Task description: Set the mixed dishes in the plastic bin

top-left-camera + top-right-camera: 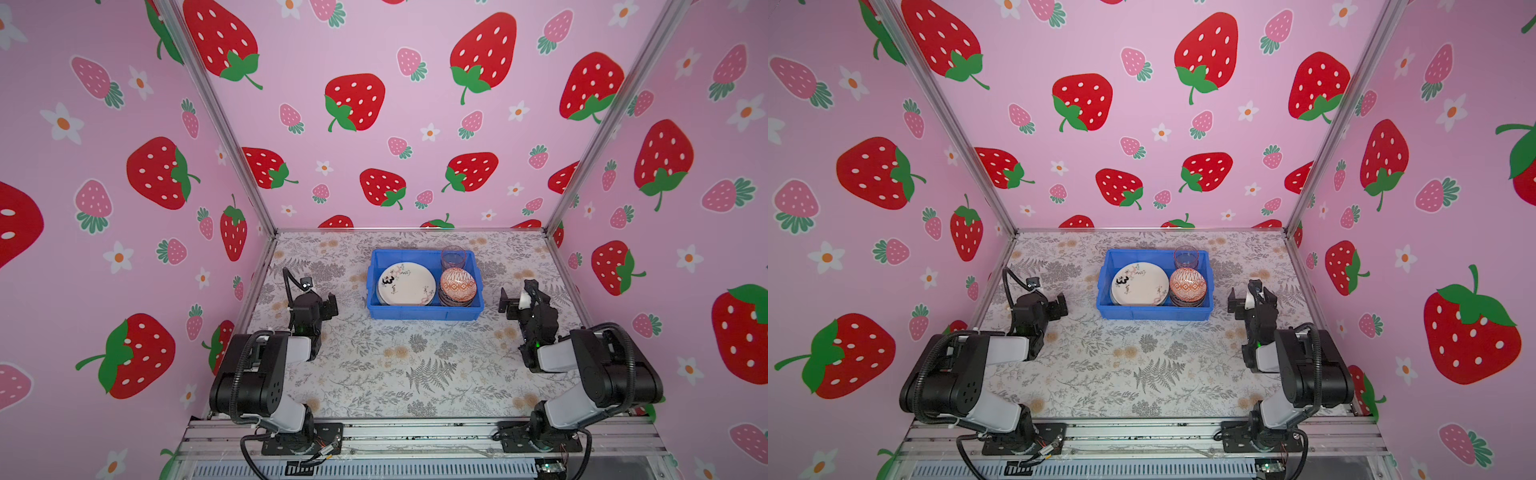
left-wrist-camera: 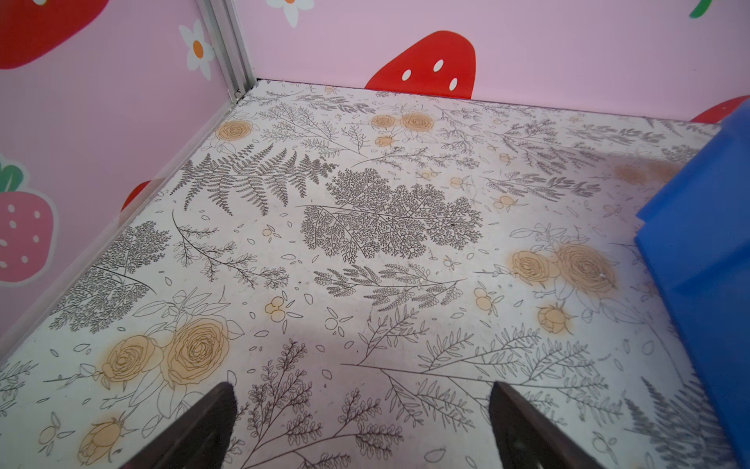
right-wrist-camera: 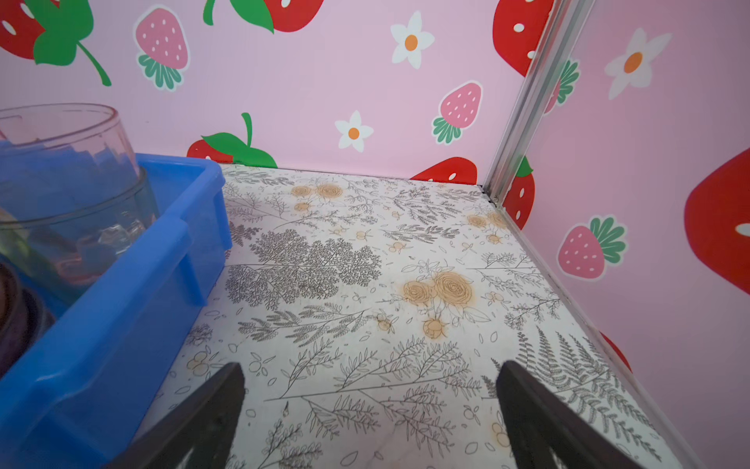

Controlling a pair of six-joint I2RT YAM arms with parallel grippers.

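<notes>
The blue plastic bin [image 1: 425,312] [image 1: 1154,313] stands at the middle back of the table. Inside it, a cream plate with a black "3" [image 1: 409,285] [image 1: 1142,285] tops a stack of plates on the left. An orange patterned bowl [image 1: 457,284] [image 1: 1187,283] tops a stack of dark bowls on the right. A translucent pinkish tumbler [image 1: 453,257] [image 1: 1185,256] [image 3: 69,154] stands in the far right corner, nested in another tumbler. My left gripper [image 1: 331,305] [image 1: 1062,306] [image 2: 362,389] hangs open and empty left of the bin. My right gripper [image 1: 505,303] [image 1: 1233,303] [image 3: 371,366] hangs open and empty to its right.
The flower-print tabletop [image 1: 395,365] is walled by strawberry-print panels on the left, back and right. The bin's corner [image 2: 702,243] shows at the edge of the left wrist view, and its flanged side wall [image 3: 121,325] lies close beside the right gripper.
</notes>
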